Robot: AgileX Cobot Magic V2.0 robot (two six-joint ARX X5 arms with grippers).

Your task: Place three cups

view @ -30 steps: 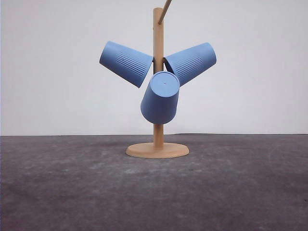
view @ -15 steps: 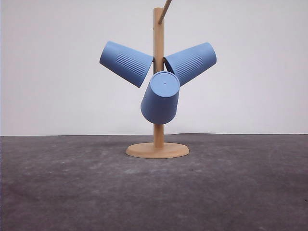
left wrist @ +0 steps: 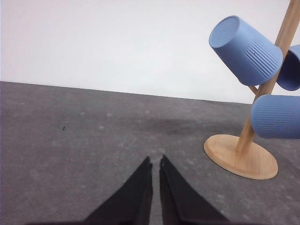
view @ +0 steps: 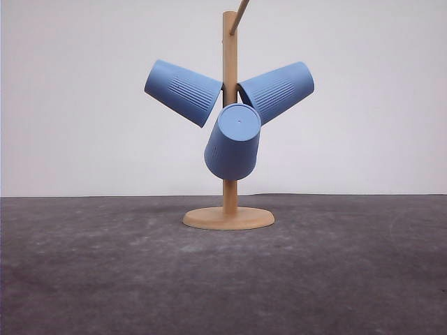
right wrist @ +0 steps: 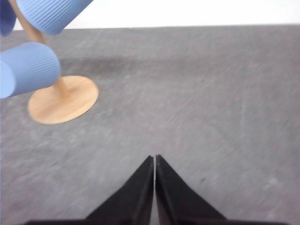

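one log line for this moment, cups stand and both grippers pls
cups: three cups hung on wooden stand | left gripper: shut, empty, over table | right gripper: shut, empty

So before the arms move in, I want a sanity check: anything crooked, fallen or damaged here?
Nothing stands out. All three cups hang tilted on the wooden cup tree, which stands upright on the grey table. Both grippers are shut and empty.

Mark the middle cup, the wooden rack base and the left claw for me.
middle cup (view: 233,143): front view, on its side wall.
wooden rack base (view: 228,218): front view, on the round disc's top.
left claw (left wrist: 155,165): left wrist view, midway between fingertips.
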